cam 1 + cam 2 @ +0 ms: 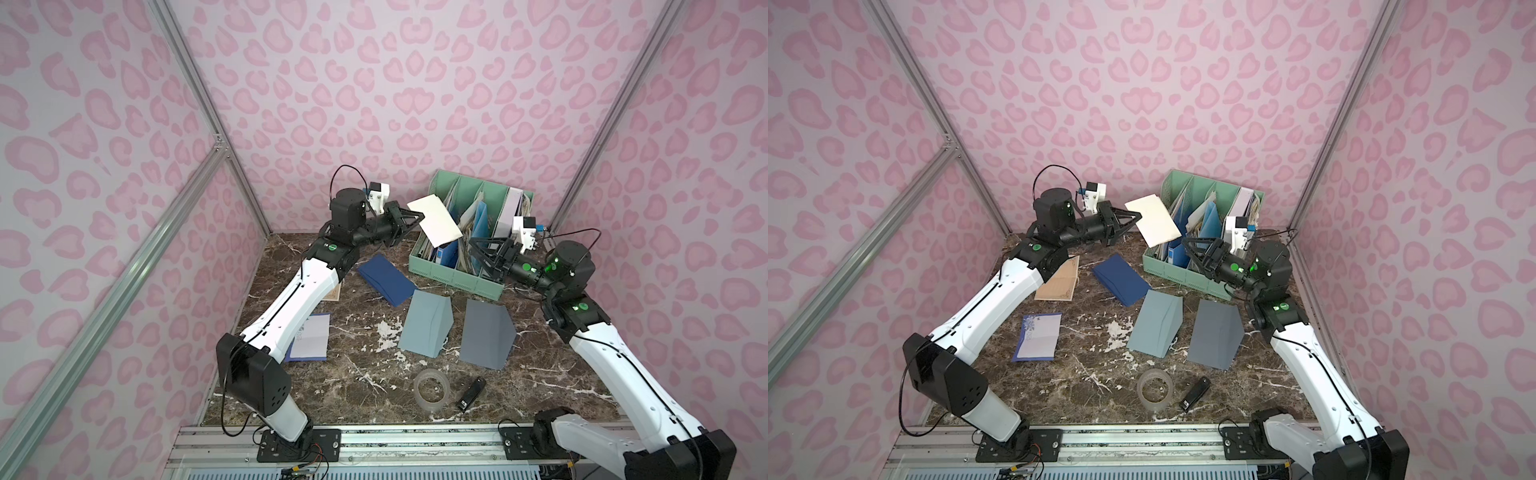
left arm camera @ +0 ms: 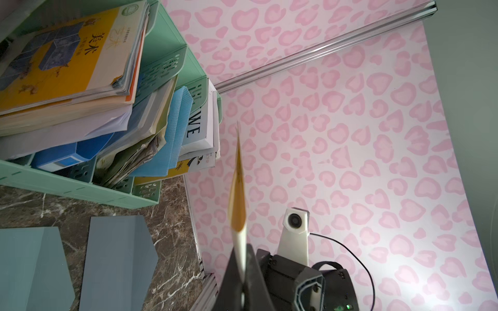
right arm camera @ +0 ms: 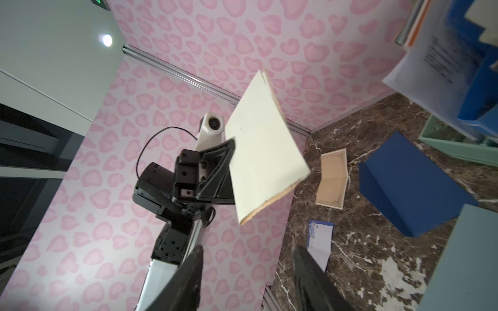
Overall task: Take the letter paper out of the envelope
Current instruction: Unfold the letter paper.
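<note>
Dark brown marble-patterned bench [image 1: 374,399], white-veined, carrying all that follows. Mint-green plastic file rack [image 1: 453,276] at the back, right of centre, its slots crammed with books and folders. Three flat envelopes lying on the bench in front of it: navy blue envelope [image 1: 386,280], blue-grey envelope [image 1: 426,324], slate-grey envelope [image 1: 484,334]. None of them is being handled. Cream rectangular paper envelope [image 1: 436,224], the item in hand, is up in the air by the left end of the rack. It is tilted and pinched at one edge by the left claw [image 1: 419,218], which is closed tight on it. It looks light, thin and flexible; it keeps flat under its own weight but would likely crease or twist if tugged hard. Tan letter paper [image 3: 270,203] shows only as a thin strip peeping past the envelope's edges in the right wrist view, the rest hidden inside. It is probably as light and as easily torn. I judge it is best taken at that exposed strip, away from the left claw, and drawn along the envelope's plane rather than across it. Smooth paper may slip, so a firm pinch is wanted. Right claw [image 1: 477,254] has its jaws standing apart and holds nothing, near the envelope's lower corner but clear of it.
</note>
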Controlling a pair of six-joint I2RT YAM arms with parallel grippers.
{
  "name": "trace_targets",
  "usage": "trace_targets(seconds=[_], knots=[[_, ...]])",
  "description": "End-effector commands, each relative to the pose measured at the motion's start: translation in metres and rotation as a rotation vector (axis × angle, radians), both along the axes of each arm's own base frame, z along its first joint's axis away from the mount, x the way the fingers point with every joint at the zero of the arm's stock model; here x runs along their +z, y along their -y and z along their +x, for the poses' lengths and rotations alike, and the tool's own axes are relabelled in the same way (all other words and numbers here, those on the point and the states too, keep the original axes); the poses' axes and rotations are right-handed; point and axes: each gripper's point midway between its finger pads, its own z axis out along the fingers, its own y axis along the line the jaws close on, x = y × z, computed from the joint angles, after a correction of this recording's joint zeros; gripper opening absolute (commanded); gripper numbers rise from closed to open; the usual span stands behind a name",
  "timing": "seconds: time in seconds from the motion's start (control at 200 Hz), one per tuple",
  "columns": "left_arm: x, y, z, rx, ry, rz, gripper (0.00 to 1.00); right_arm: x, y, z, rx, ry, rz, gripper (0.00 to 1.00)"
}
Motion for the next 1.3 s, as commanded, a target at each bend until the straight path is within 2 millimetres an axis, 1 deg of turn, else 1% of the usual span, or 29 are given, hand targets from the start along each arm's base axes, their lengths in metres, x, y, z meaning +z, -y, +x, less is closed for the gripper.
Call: trace_targets(seconds=[0.0,0.115,0.27,0.42,0.595,0.725,0.925,1.08,1.295], knots=[[0.017,0.004,0.002,-0.002,0.064,-0.045,0.00,0.028,-0.005,-0.002,0.022,-0.009,0.136,0.52],[0.016,0.005,0.001,-0.002,0.062,-0.043,0.00,0.026,-0.010,0.003,0.028,-0.039,0.156,0.49],[0.015,0.006,-0.001,-0.006,0.055,-0.041,0.00,0.018,-0.014,0.008,0.018,-0.067,0.149,0.50],[0.014,0.006,-0.004,-0.007,0.051,-0.043,0.00,0.017,-0.017,0.014,0.023,-0.079,0.156,0.49],[0.014,0.007,-0.005,-0.013,0.045,-0.050,0.00,0.015,-0.017,0.017,0.020,-0.089,0.169,0.49],[0.014,0.007,-0.006,-0.012,0.045,-0.052,0.00,0.007,-0.019,0.018,0.026,-0.111,0.163,0.48],[0.013,0.008,-0.005,-0.014,0.041,-0.053,0.00,0.003,-0.019,0.020,0.025,-0.120,0.174,0.48],[0.012,0.009,-0.006,-0.020,0.038,-0.052,0.00,0.005,-0.019,0.022,0.021,-0.117,0.192,0.47],[0.011,0.011,-0.006,-0.026,0.035,-0.052,0.00,0.002,-0.018,0.024,0.020,-0.127,0.205,0.47]])
